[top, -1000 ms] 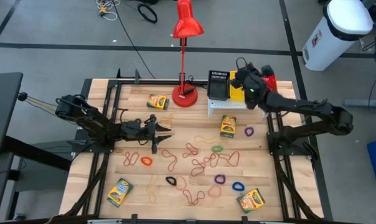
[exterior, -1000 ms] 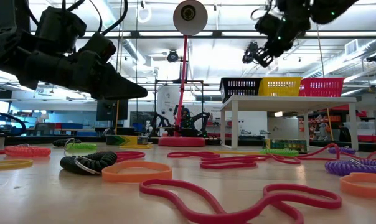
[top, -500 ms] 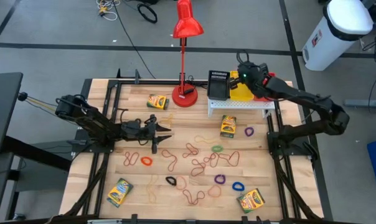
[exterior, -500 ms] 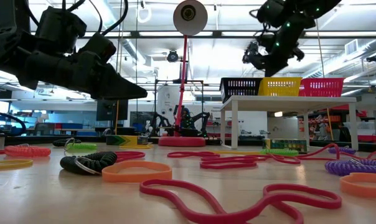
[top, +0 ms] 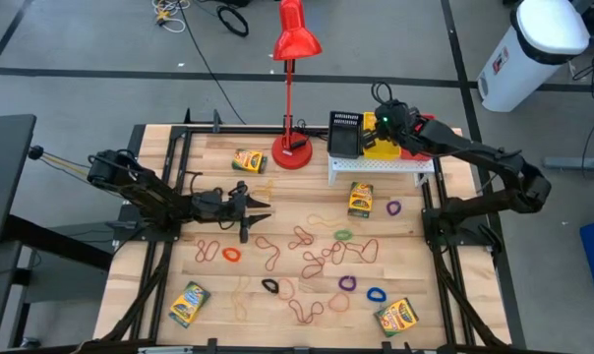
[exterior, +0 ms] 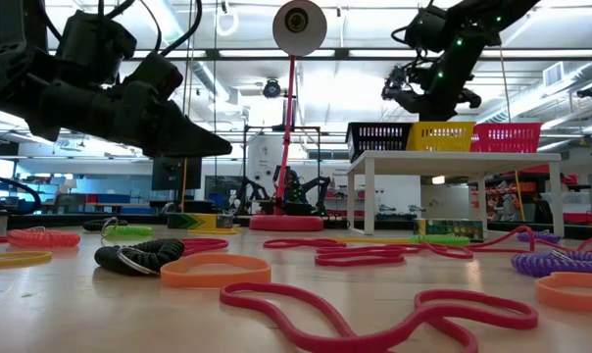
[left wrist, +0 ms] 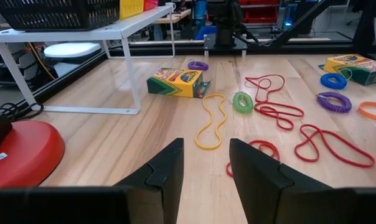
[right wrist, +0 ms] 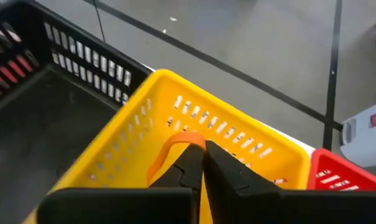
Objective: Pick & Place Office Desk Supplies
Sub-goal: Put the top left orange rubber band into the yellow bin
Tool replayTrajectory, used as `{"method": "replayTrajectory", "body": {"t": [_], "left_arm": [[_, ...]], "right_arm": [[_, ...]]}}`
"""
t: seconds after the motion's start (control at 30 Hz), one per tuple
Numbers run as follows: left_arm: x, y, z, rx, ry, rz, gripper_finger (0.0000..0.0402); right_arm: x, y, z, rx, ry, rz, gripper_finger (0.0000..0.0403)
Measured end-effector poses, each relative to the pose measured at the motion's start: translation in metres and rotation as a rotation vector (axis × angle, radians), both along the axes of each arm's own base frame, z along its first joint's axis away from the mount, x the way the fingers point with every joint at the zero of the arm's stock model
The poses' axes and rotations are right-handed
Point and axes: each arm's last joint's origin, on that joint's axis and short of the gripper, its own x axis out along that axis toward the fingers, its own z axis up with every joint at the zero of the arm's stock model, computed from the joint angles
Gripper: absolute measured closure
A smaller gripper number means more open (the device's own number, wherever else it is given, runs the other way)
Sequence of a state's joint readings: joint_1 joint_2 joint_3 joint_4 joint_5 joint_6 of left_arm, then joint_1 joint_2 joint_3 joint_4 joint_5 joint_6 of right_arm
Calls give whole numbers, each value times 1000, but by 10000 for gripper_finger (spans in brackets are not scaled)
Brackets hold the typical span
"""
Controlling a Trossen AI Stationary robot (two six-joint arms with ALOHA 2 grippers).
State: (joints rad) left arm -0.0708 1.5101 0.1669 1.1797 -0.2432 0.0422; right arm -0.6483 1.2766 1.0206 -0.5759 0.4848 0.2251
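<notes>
Thin orange rubber-band loop point(right wrist: 175, 144) is clamped in right gripper point(right wrist: 202, 163) jaws over yellow mesh bin point(right wrist: 119, 158) — left gripper point(left wrist: 205, 163) jaws held apart, empty.

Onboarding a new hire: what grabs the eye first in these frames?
The tall red desk lamp at the table's back edge, then the tangle of coloured rubber bands across the wood. The right gripper hangs over the yellow bin, fingers pinching an orange band; the left gripper hovers mid-table.

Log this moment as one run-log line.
right tool: shut on orange band, over yellow bin | left tool: open, idle above table
</notes>
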Motion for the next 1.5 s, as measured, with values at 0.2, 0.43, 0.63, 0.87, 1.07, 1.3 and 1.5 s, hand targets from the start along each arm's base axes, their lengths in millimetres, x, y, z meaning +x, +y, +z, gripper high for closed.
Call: {"method": "replayTrajectory", "body": {"t": [0.2, 0.43, 0.63, 0.87, 1.07, 1.3, 1.5], "left_arm": [[0, 0, -2, 4, 21, 1, 266], [-1, 1, -3, 17, 34, 46, 267], [-1, 1, -3, 21, 35, 44, 301], [-1, 1, -3, 21, 35, 42, 373], [-1, 1, -3, 33, 41, 39, 396], [-1, 1, -4, 34, 44, 39, 383], [-1, 1, -4, 36, 45, 39, 385]], "right_arm": [[-1, 1, 1, -1, -4, -3, 312], [-5, 7, 21, 4, -18, 13, 238], [-7, 30, 34, 41, -13, 69, 260], [-2, 32, 28, 72, 12, 71, 391], [-7, 11, 17, 198, -26, 56, 385], [-14, 2, 16, 230, -60, 21, 376], [-14, 4, 15, 283, -81, 50, 270]]}}
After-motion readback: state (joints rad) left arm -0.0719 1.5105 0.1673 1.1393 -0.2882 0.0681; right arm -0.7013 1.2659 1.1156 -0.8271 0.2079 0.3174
